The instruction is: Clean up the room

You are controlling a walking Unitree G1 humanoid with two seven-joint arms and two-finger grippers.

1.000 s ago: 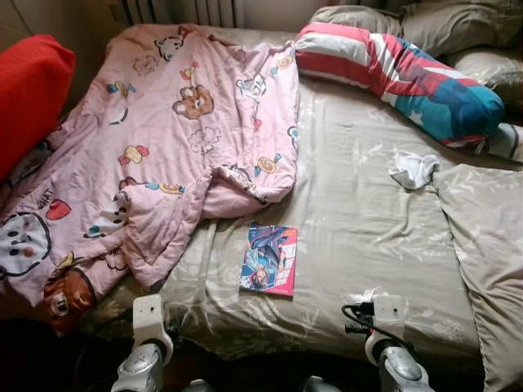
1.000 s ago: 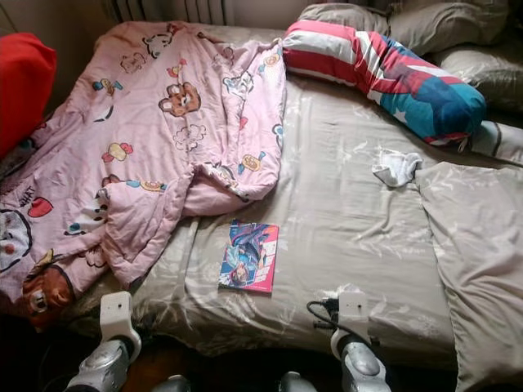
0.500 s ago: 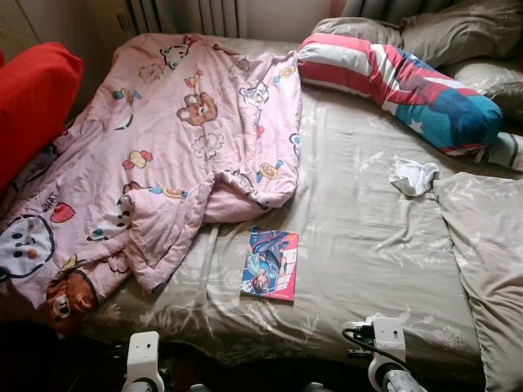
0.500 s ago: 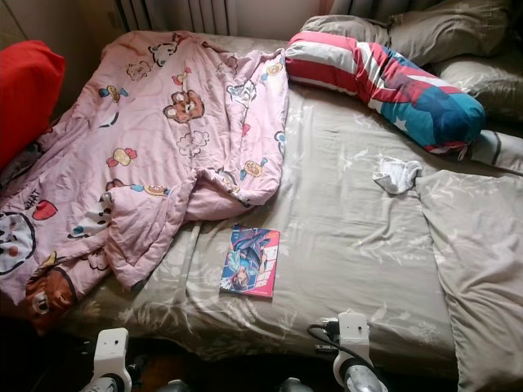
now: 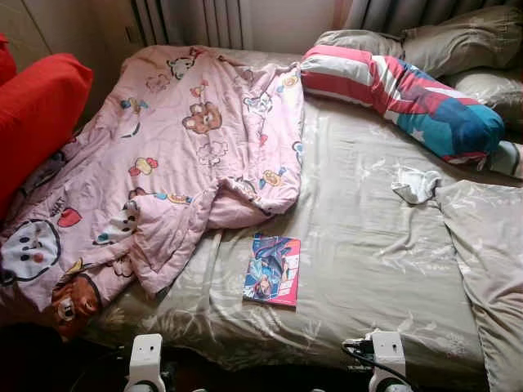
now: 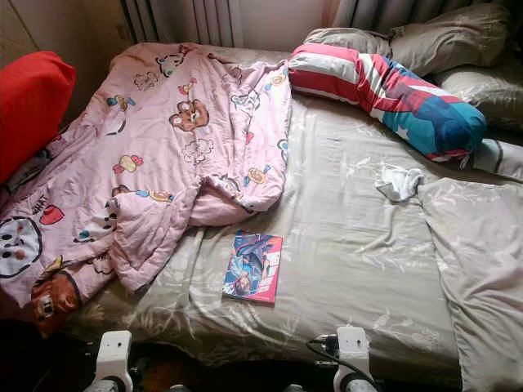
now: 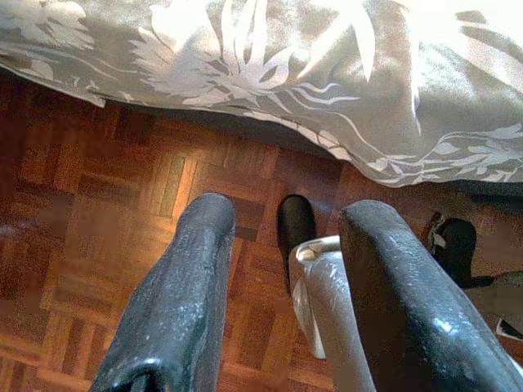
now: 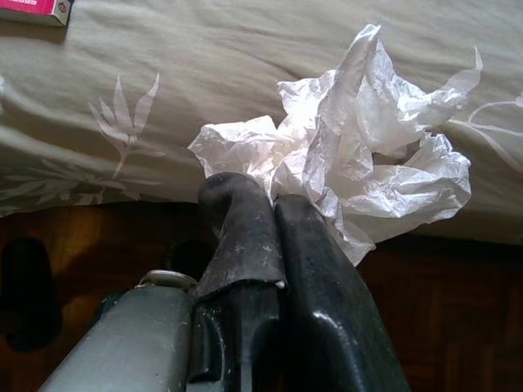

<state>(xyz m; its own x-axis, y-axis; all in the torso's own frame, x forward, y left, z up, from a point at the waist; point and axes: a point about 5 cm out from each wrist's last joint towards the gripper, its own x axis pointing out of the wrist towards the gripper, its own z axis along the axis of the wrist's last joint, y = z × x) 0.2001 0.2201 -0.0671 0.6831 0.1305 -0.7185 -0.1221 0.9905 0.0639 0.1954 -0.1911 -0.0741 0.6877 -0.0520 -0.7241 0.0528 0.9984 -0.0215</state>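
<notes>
- Scanning from our left, we see a red cushion point(image 5: 37, 114) beside the pink cartoon quilt point(image 5: 163, 163) spread over the bed point(image 5: 368, 245).
- Our left end effector point(image 7: 286, 269) hangs released above the parquet floor point(image 7: 98, 212).
- A comic book point(image 5: 273, 269) lies near the bed's front edge.
- Our right end effector point(image 8: 270, 204) is clenched on a crumpled white tissue point(image 8: 376, 131), just beside the bed's edge.
- A white sock point(image 5: 415, 184) lies below the striped bolster point(image 5: 409, 94).
</notes>
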